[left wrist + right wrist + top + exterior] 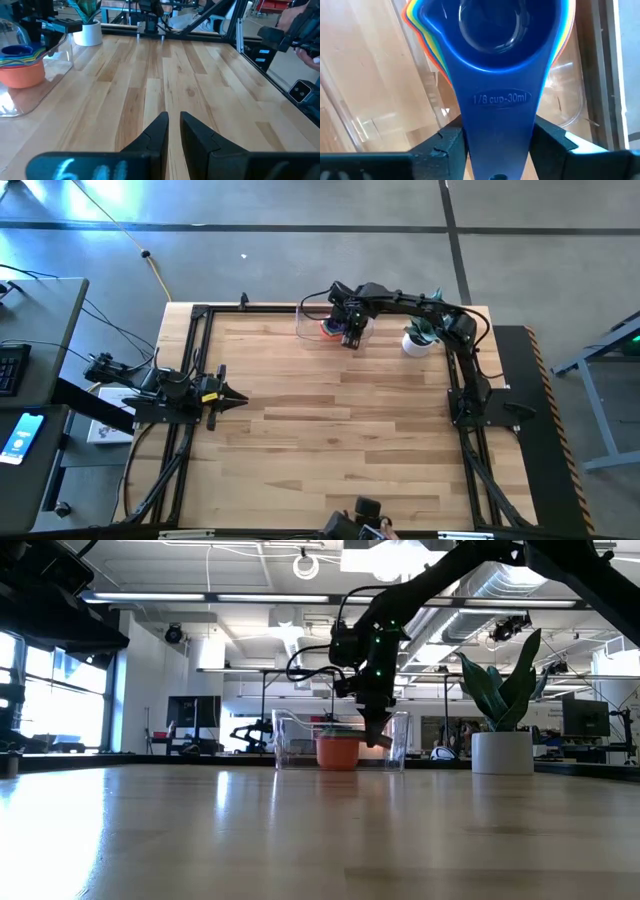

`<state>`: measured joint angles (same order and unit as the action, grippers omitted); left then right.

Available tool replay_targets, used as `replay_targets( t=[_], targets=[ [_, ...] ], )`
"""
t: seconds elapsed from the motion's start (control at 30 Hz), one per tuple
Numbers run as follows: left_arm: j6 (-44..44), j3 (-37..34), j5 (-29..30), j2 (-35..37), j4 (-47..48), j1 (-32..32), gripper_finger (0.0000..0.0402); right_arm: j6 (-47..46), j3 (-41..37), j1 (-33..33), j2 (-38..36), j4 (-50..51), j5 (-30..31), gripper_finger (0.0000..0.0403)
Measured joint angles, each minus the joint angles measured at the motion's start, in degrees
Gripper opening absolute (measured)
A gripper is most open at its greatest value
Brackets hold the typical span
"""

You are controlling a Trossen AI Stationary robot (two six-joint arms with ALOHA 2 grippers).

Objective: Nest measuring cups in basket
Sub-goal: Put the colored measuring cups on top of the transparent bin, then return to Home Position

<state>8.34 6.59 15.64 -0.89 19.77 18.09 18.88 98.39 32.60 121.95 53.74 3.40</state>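
Observation:
The measuring cups are nested in one stack [330,328] inside the clear basket [310,330] near the table's far edge. The orange bowl [338,750] is outermost, and yellow, green and red rims show around the blue cup [495,35] on top. In the left wrist view the stack [20,65] stands on the floor of the basket [30,100]. My right gripper [350,340] reaches into the basket from the right, just above the stack, and is opening around the blue cup's handle. My left gripper [240,396] waits shut over the table's left side, far from the cups. My right gripper [500,145] has the blue cup's flat handle [500,115] between its two fingers, one on each long edge, near the free end. The fingers [447,142] point down and along the handle toward the bowl. The blue cup sits level in the nested stack.
A white pot with a green plant [416,342] stands on the table just right of the basket, under my right arm. Bare wooden tabletop [340,430] spreads between both arms and toward the near edge. A person's hand with a dark device [305,45] shows beyond the table.

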Motion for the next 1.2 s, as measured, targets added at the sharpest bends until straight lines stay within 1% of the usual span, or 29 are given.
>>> replay_targets(
  t=[0.17,0.3,0.4,0.5,0.6,0.67,0.73,0.83,0.97,1.07,1.2],
  targets=[
    [0.0,0.0,0.0,0.0,0.0,0.0,0.0039,-0.6,0.4,0.0,0.0,1.3,0.1,0.0210],
    [0.0,0.0,0.0,0.0,0.0,0.0,0.0039,-0.4,3.1,0.0,-0.1,3.3,0.4,0.0252],
    [0.0,0.0,0.0,0.0,0.0,0.0,0.0039,-0.9,5.6,0.0,-0.1,5.1,0.3,0.0270],
    [0.0,0.0,0.0,0.0,0.0,0.0,0.0039,-4.3,9.0,0.0,-0.2,8.0,-2.7,0.0274],
    [0.0,0.0,0.0,0.0,0.0,0.0,0.0039,-9.7,11.4,-0.2,-0.9,9.9,-8.4,0.0274],
    [0.0,0.0,0.0,0.0,0.0,0.0,0.0039,-12.8,11.4,-1.1,-2.4,9.0,-11.6,0.0274],
    [0.0,0.0,0.0,0.0,0.1,0.0,0.0039,-15.8,10.3,-2.9,-4.7,5.8,-13.1,0.0274],
    [0.0,0.0,0.0,0.0,0.0,0.0,0.0039,-19.7,6.6,-7.2,-9.4,-0.5,-11.6,0.0274],
    [0.0,0.0,0.0,0.0,0.0,0.0,0.0039,-23.6,-2.3,-13.4,-18.2,-12.2,-4.1,0.0274],
    [0.0,0.0,0.0,0.0,0.0,0.0,0.0039,-26.0,-12.8,-16.8,-25.5,-22.4,0.5,0.0274],
    [0.0,0.0,0.0,0.0,0.0,0.0,0.0039,-29.5,-28.5,-19.5,-36.2,-35.8,1.1,0.0274]
  ],
)
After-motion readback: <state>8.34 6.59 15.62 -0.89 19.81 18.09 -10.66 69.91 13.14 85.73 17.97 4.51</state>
